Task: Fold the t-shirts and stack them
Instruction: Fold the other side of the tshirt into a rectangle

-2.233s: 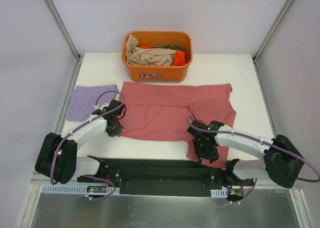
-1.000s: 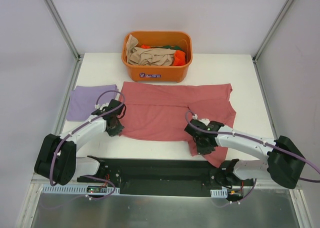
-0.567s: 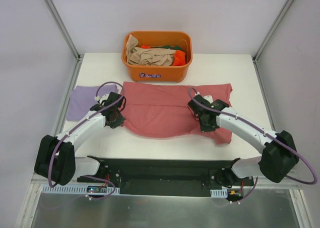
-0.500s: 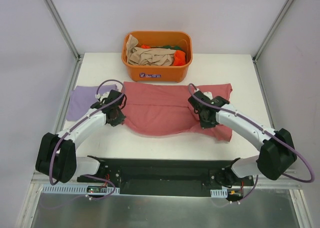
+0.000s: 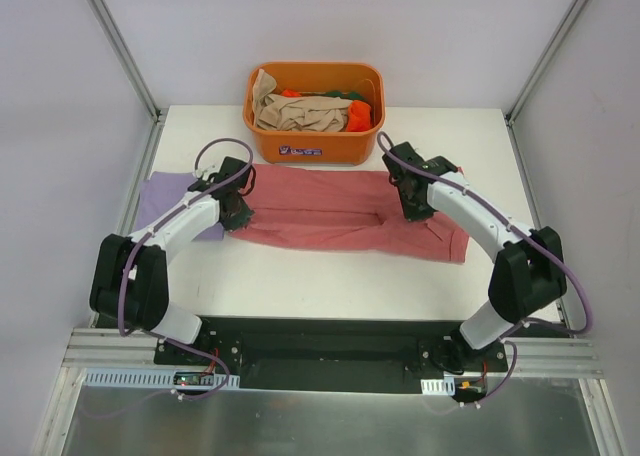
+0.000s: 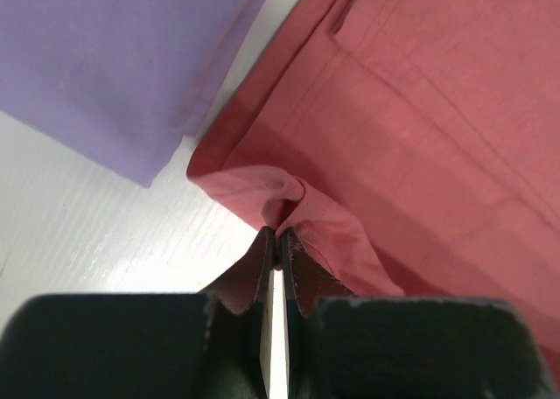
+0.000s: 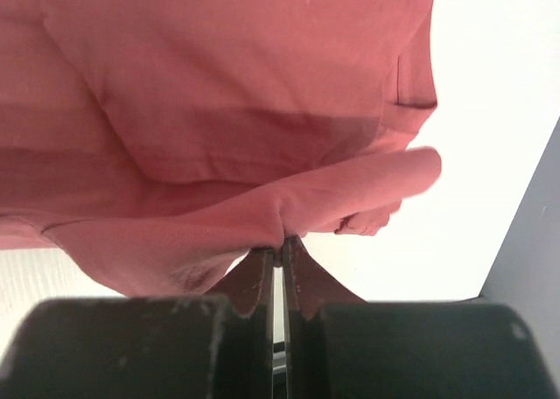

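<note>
From above, you can see that both arms have carried the near hem of the rose-red t-shirt (image 5: 340, 221) away from their bases. A moment ago it lay spread toward you; now it is doubled into a long band across the table (image 5: 330, 286), just in front of the orange tub (image 5: 315, 148). The left gripper (image 5: 237, 208) sits at the band's left end and the right gripper (image 5: 413, 201) near its right end, with a sleeve trailing beyond. The folded lavender t-shirt (image 5: 158, 198) lies just beside the left end, and more shirts (a beige one (image 5: 300, 111) on top) wait in the tub. In the left wrist view, the fingers (image 6: 262, 259) are pressed together on a puckered corner of red cloth, with the lavender edge close by but apart from it. In the right wrist view, the fingers (image 7: 297, 268) likewise pinch a gathered ridge of the red shirt, which hangs in a soft roll. Your first lengthwise fold looks made but not yet released; I judge that letting go and folding crosswise come next, before stacking.
</note>
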You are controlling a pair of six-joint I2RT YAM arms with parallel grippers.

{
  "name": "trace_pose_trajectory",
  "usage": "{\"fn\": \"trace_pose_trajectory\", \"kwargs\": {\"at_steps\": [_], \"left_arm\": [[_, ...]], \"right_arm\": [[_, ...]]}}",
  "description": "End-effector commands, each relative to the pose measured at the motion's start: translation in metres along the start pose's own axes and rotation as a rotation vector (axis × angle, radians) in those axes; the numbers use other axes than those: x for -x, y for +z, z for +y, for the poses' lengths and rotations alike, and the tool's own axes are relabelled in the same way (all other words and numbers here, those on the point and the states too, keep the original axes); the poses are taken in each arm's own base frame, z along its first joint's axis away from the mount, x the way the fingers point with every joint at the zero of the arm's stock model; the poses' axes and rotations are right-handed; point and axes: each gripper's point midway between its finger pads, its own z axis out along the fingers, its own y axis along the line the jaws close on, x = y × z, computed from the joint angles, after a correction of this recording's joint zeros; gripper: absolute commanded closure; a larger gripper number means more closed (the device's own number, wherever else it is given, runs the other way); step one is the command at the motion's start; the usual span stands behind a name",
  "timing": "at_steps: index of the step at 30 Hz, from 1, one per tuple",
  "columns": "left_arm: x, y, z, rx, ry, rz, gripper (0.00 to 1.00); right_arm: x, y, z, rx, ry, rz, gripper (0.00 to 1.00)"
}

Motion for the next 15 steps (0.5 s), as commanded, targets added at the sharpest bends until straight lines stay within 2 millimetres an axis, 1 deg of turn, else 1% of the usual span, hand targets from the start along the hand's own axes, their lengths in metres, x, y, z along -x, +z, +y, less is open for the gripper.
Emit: {"fn": "trace_pose_trajectory", "kwargs": {"at_steps": [1,5,9,13,15], "left_arm": [[0.021,0.001,-0.006,0.018,-0.003,-0.034,1.00],[0.029,0.006,-0.012,0.024,-0.008,-0.040,1.00],[0.035,0.013,-0.013,0.043,-0.011,-0.038,1.00],[0.043,0.018,-0.020,0.051,-0.014,-0.046,1.00],[0.044,0.022,-0.020,0.065,-0.020,-0.049,1.00]], "right_arm": [[0.029,0.002,-0.006,0.002,-0.008,-0.033,1.00],[0.042,0.010,-0.002,0.013,-0.019,-0.024,1.00],[0.052,0.021,-0.004,-0.007,-0.020,-0.002,0.98],[0.061,0.035,-0.007,-0.018,0.002,0.029,0.98],[0.066,0.041,-0.008,-0.021,0.012,0.039,0.98]]}}
